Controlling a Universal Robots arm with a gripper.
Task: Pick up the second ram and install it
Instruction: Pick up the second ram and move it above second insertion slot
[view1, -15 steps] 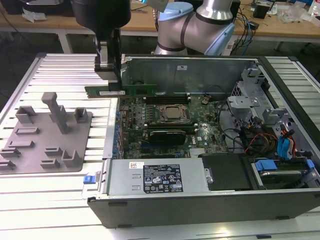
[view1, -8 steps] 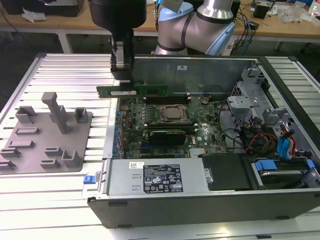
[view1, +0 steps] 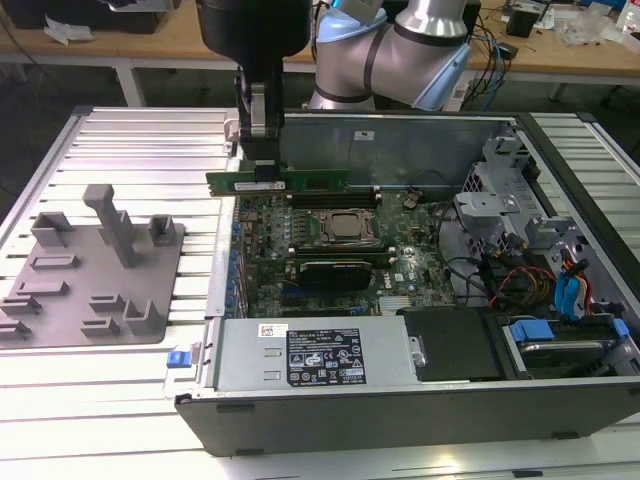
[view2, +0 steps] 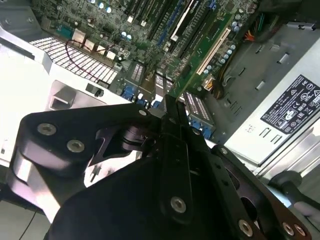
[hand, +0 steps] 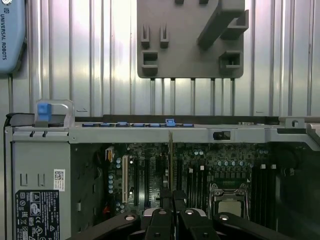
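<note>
The second ram (view1: 290, 181) is a long green stick held level above the far edge of the motherboard (view1: 330, 250), jutting over the case's edge on the exterior view's left. My gripper (view1: 264, 168) is shut on it near its middle. In the first wrist view the ram (hand: 170, 160) appears edge-on as a thin line running out from the gripper (hand: 171, 196). In the second wrist view its thin edge (view2: 164, 89) sticks out past the gripper (view2: 167, 106), above the board.
The open computer case (view1: 560, 180) holds a power supply (view1: 315, 352) at the front and drive cages with cables (view1: 540, 250) on the exterior view's right. A grey fixture plate (view1: 95, 265) with blocks lies on the ribbed table on the exterior view's left.
</note>
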